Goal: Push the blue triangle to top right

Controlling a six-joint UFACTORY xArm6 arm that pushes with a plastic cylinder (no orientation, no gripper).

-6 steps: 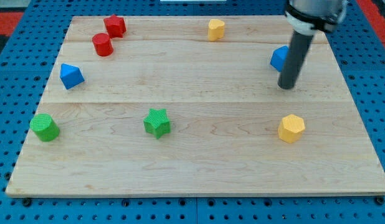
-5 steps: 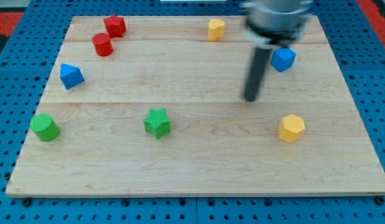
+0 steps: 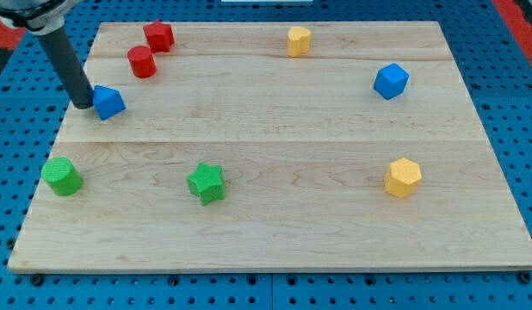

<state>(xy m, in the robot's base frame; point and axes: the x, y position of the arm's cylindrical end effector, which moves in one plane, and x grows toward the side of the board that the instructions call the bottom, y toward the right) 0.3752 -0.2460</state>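
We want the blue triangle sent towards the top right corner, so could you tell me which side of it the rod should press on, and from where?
Press the blue triangle on its left face, slightly towards the view's bottom, so the push runs right and upward. My tip already sits at its left edge, seemingly touching. The block is small and may rotate off the rod, so aim through its middle. The blue cube lies near the goal; steer clear of it.

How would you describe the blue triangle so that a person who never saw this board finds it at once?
Look at the wooden board, at its edge on the view's left, about a third of the way down. The blue triangle sits there, right against my tip, below the two red blocks. The other blue block is a cube far on the view's right.
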